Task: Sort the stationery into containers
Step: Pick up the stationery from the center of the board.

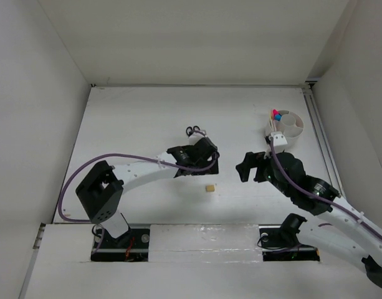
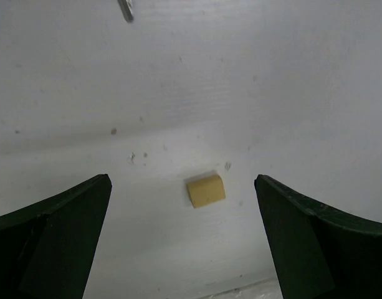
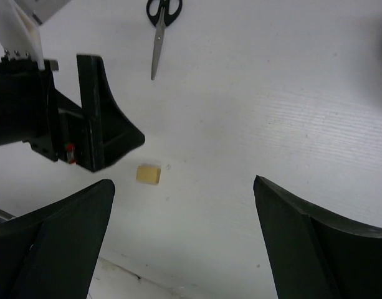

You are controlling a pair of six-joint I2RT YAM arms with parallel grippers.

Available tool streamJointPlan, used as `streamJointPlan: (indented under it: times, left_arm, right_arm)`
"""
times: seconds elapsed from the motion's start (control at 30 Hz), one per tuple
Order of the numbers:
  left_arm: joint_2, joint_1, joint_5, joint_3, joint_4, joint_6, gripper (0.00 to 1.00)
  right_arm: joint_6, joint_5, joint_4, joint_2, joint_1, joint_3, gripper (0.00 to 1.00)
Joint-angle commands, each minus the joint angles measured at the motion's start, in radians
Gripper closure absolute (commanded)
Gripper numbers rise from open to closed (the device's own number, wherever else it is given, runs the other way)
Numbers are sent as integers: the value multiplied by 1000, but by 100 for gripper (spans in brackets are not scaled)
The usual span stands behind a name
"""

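A tan eraser [image 1: 210, 187] lies on the white table [image 1: 147, 118] between both arms; it also shows in the left wrist view [image 2: 206, 190] and the right wrist view [image 3: 148, 174]. My left gripper [image 1: 211, 163] is open and empty, hovering just behind the eraser, which sits between its fingertips [image 2: 182, 182]. My right gripper [image 1: 245, 167] is open and empty [image 3: 184, 184], to the right of the eraser. Black-handled scissors [image 1: 194, 131] lie behind the left gripper [image 3: 162, 25]. The round white divided cup [image 1: 285, 123] stands at the back right, with pink and blue items in it.
White walls enclose the table on the left, back and right. The table's front edge runs just below the eraser [image 2: 240, 289]. The left gripper's body [image 3: 85, 128] shows close to the eraser in the right wrist view. A scissor tip [image 2: 126, 9] shows at the top.
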Motion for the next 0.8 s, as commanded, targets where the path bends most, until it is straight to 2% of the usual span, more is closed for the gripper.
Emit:
streamJointPlan:
  times: [0.0,0.17,0.37,0.63,0.77]
  left_arm:
    - [-55,-61,28,-41,18,63,1]
    - [-55,-61,63,-111,6,32,3]
    - [-12,-70,122,-145,66,3,10]
    - [174,-173,50,22,-49,-146,10]
    - [226,-173,8,56,-106,-244,10]
  right_arm:
    - [70,91,-53,-24,43,-3,1]
    - [70,109,-71,-96,54,-3,1]
    - [61,94,-61,-110,54,-3,1]
    - [61,85,-47,-101,63,-21,1]
    - [52,74,-38,-120,63,-21,1]
